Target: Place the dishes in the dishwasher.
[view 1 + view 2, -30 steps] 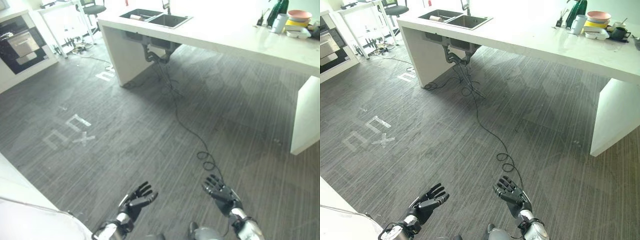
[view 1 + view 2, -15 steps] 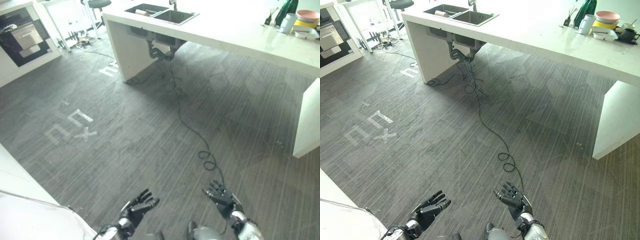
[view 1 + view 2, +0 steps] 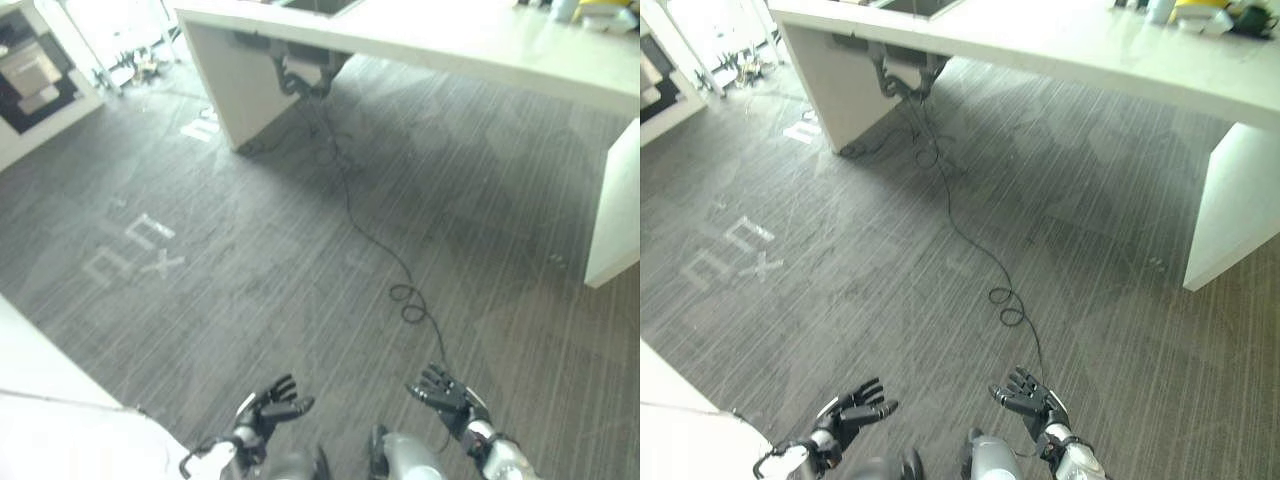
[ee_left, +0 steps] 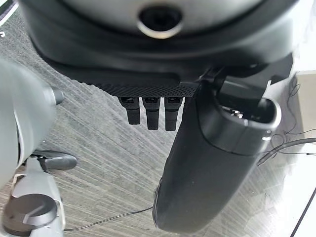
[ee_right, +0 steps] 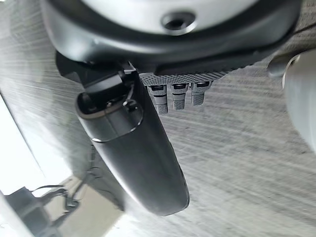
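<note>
The dishes (image 3: 1202, 14) sit in a small cluster at the far right end of a long white counter (image 3: 1060, 45), well apart from the robot. The left hand (image 3: 270, 404) and the right hand (image 3: 445, 394) hover low over grey striped floor (image 3: 250, 270), fingers spread and straight, holding nothing. Between the hands and the counter lies a wide stretch of open floor. White tape marks (image 3: 135, 250) lie on the floor to the left. A white surface edge (image 3: 45, 390) stands close at lower left. The counter's white end panel (image 3: 612, 215) comes down to the floor at right.
</note>
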